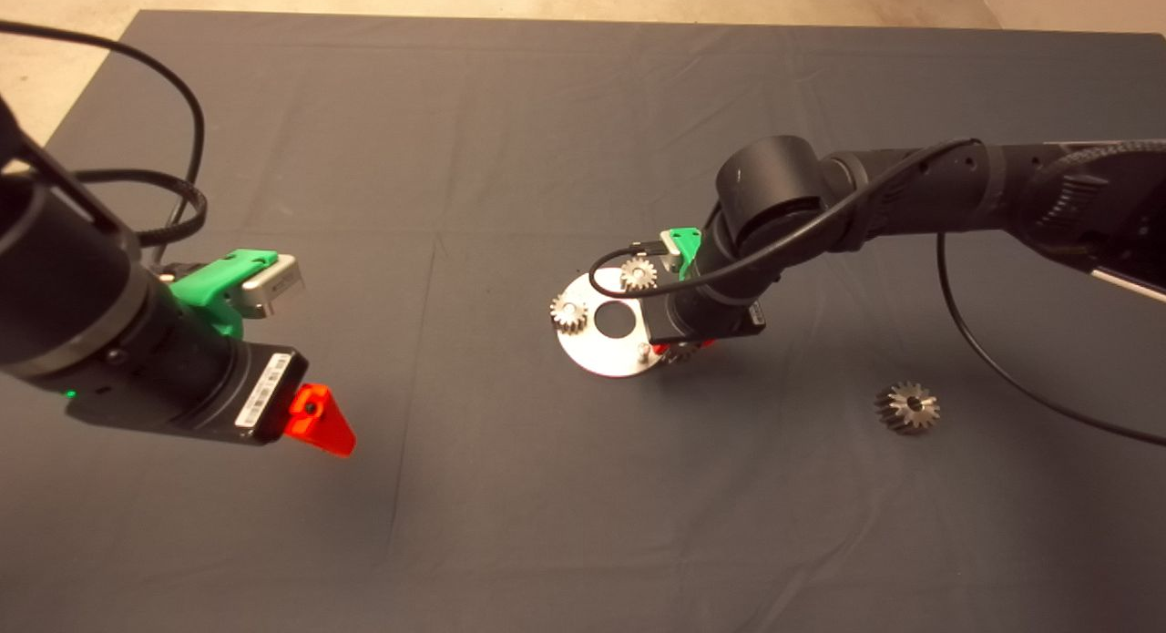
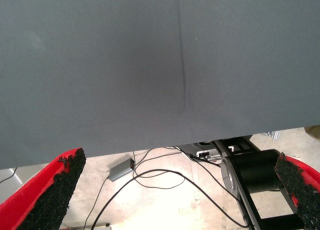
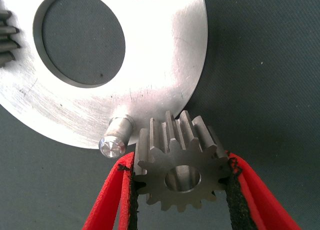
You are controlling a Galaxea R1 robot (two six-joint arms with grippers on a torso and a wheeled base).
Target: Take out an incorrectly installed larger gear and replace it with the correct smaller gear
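Counter [image 1: 510, 114] carried round plate [image 1: 597, 346]. Larger gear [image 1: 907, 407] lay off plate, well apart. Right hand [image 3: 181, 190] gripped smaller gear [image 3: 180, 162] by toothed rim beside bare peg [image 3: 114, 140]: steel, stiff, likely slippery. Left hand [image 2: 165, 190] released, idle over counter edge.

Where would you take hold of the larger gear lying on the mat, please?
Probably from above, fingers across the toothed rim of the larger gear. It lies flat on the mat, hub up, apart from the plate, with room all round.
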